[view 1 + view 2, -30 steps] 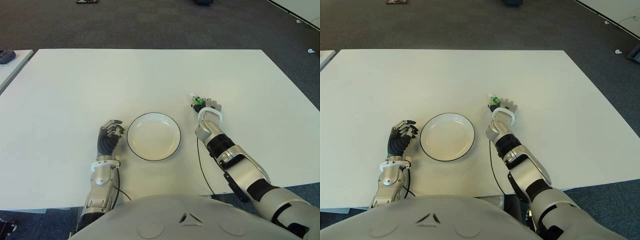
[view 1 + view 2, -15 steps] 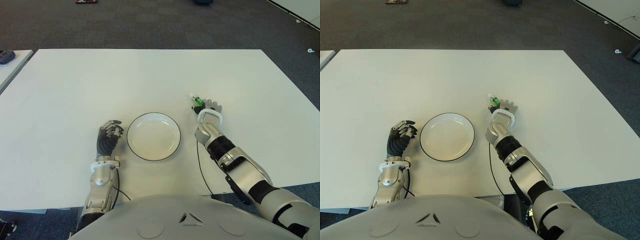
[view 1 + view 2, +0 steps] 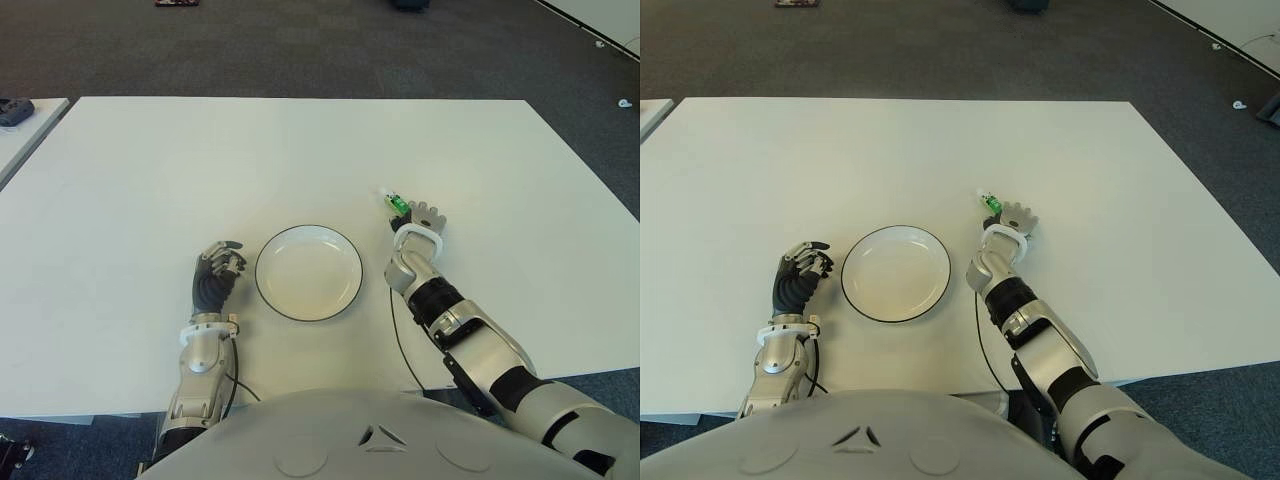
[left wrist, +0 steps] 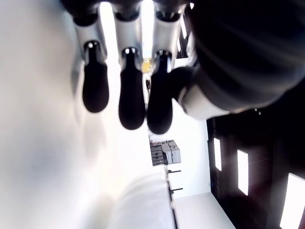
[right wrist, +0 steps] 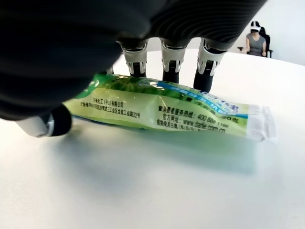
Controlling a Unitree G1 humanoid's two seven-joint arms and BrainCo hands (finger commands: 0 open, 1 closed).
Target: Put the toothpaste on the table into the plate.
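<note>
Toothpaste point(image 5: 162, 107): our entry begins with the largest item and works down.

Counter point(image 3: 150, 180), white, carrying everything. Its slick bare top is one risk we judge: a tube pressed from above could skid away from the fingers instead of rising with them.

Plate point(image 3: 308, 271), white with a dark rim, near the middle of the counter and holding nothing. It lies to the left of the tube, apart from it, so the carry must cross a gap; a loose hold could drop the tube short of the rim.

Right hand point(image 3: 421, 218), at the right of the plate, arched over the toothpaste. Fingertips point(image 5: 170, 76) come down on the far side of the tube and the thumb sits at its near side. We read this as closing around the tube, though the tube lies on the counter, not lifted.

Left hand point(image 3: 216, 274), just left of the plate, fingers curled, grasping nothing.

Toothpaste, green and soft, lying flat under the right hand. A soft tube may buckle or slide out of a pinch.

Views compared: the eye views show only a green tip point(image 3: 397, 203) poking out past the fingers; the right wrist view shows most of the length, the printed label and the crimped end. It also shows a seated person point(image 5: 256, 42) far off.
</note>
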